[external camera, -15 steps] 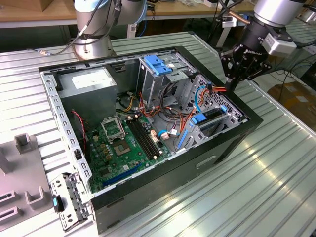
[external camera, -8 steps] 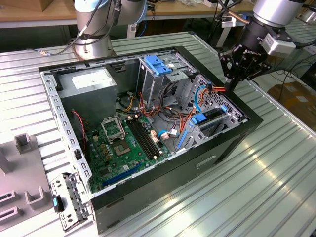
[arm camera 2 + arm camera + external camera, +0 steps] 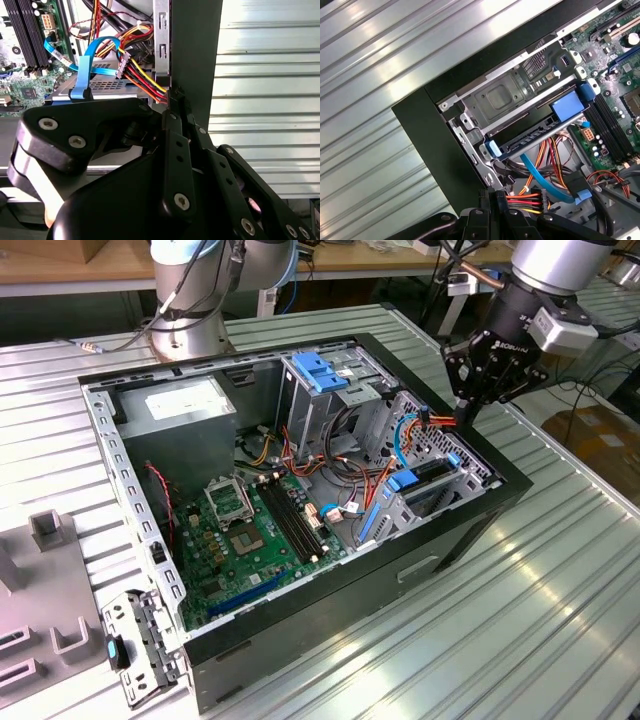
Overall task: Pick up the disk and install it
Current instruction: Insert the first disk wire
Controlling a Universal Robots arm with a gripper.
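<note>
Over the right-hand edge of the open computer case (image 3: 300, 625), as the exterior view shows it, the claw (image 3: 466, 416) hangs low. Just below it, deeper in the case, the disk (image 3: 428, 476) stands on edge in its bay, with its long side along the case wall.

In the second wrist view the claw (image 3: 170, 97) is pinched shut and seems to hold the coloured wires (image 3: 142, 80).

In the first wrist view the disk (image 3: 530, 136) lies just past the claw's tips, with its blue rail (image 3: 568, 106) on it.

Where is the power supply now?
The power supply sits in the far corner of the computer case, on the exterior view's left, beside the blue-topped drive cage.
</note>
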